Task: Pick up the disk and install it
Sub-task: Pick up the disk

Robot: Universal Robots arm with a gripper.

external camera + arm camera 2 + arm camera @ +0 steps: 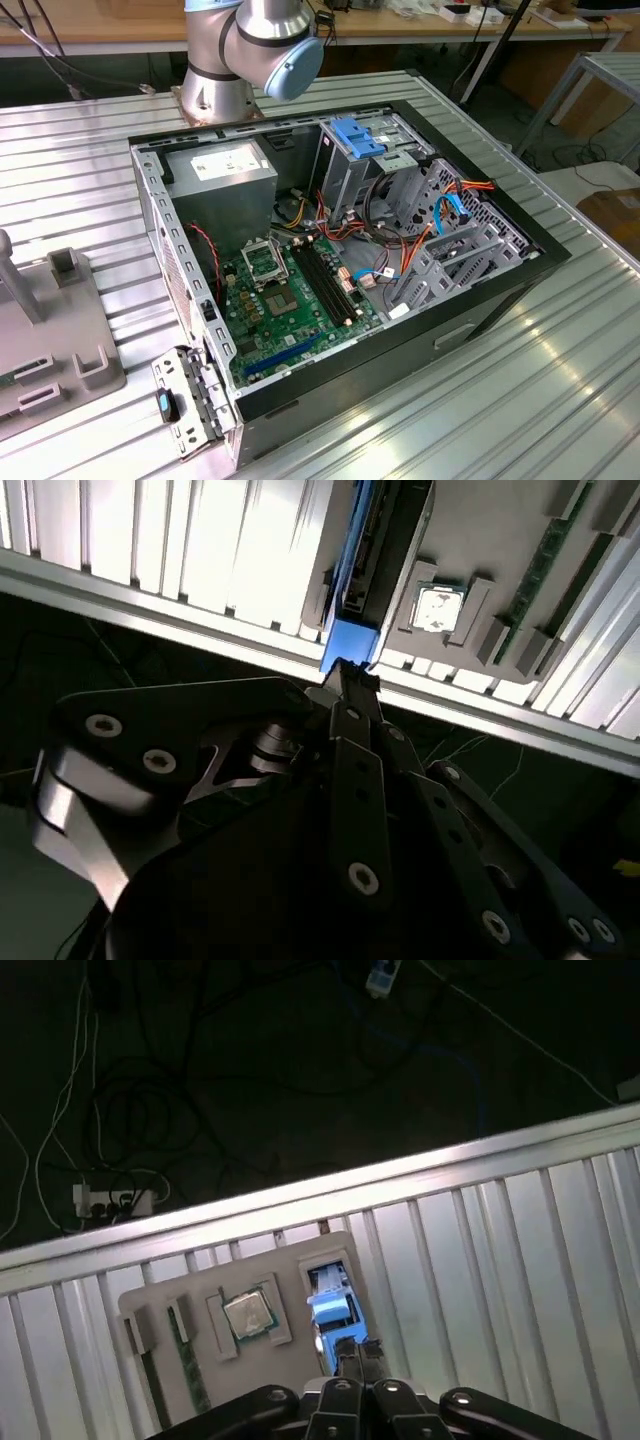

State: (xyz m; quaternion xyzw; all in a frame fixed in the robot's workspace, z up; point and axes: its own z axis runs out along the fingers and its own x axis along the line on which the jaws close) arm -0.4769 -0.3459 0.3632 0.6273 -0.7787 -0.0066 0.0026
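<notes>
The disk (pixel 352 575) stands on edge in a slot of the grey fixture plate (pixel 480 530), its blue carrier rail facing the camera in both wrist views. In the first wrist view the disk (pixel 330 1305) shows as a blue block in the plate's slot. My gripper (pixel 350 675) has its dark fingers pinched together on the blue end of the disk; the gripper (pixel 347 1348) sits right against that end. The disk's lower body is hidden in the slot.
On the same plate lie a square processor chip (pixel 437 608) and a green memory stick (pixel 545 560). In the exterior view the open computer case (pixel 340 250) fills the ribbed metal table (pixel 520 400), with a blue-topped drive cage (pixel 355 135); the fixture plate (pixel 50 340) lies at the left.
</notes>
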